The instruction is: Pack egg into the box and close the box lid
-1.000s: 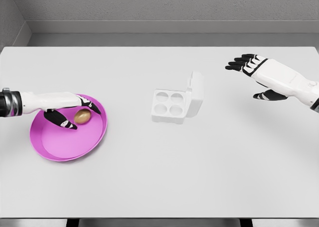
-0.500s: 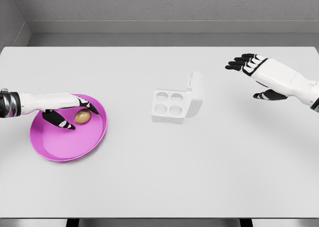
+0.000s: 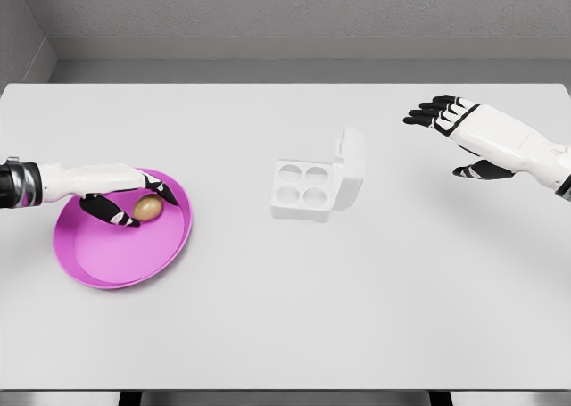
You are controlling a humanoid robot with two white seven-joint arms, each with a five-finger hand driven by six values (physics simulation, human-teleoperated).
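Brown egg [image 3: 148, 209] in pink dish [image 3: 98, 263]; white box [image 3: 303, 192] open.

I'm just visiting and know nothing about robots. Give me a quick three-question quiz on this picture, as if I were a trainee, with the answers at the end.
1. True or false: the egg already sits in the white box.
2. Which hand is at the egg? A) left hand B) right hand C) both
3. Fill in: the egg lies in a ____ coloured bowl.

Key:
1. False. All four cups of the box look empty and its lid stands open.
2. A. Its fingers curl around the egg over the bowl; the right hand hangs open above the table, right of the box.
3. Pink.
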